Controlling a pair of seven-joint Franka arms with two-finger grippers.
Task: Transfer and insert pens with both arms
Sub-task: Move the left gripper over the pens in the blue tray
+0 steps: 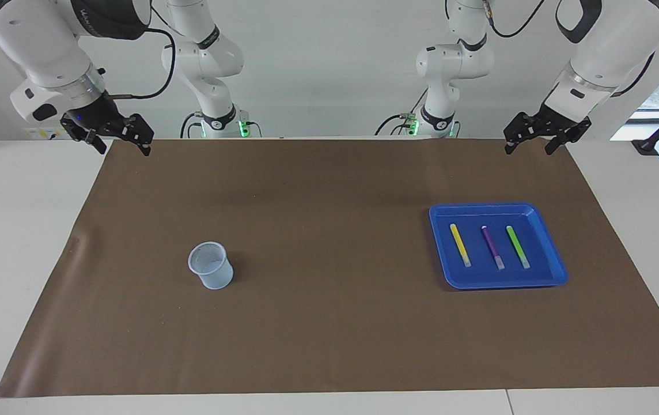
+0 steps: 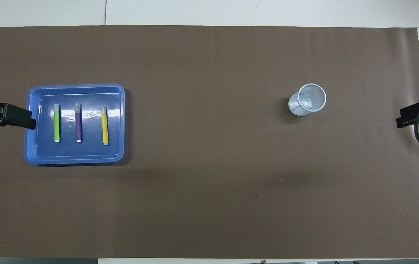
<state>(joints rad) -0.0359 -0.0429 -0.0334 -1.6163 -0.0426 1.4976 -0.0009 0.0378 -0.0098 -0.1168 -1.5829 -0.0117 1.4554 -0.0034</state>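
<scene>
Three pens, yellow [image 1: 459, 244], purple [image 1: 492, 246] and green [image 1: 518, 246], lie untouched in a blue tray [image 1: 554, 265] toward the left arm's end of the tabletop [image 1: 329, 323]. The left gripper [image 1: 538, 145] and right gripper [image 1: 122, 141] hang by the middle of its left and right ends, fingers released. First pickup awaits; the mesh cup [image 1: 211, 272] stands empty. Overhead, both grippers are cut off.

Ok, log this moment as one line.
stage: start | pens: three in blue tray | mesh cup: empty | left tool: open, waiting | right tool: open, waiting
</scene>
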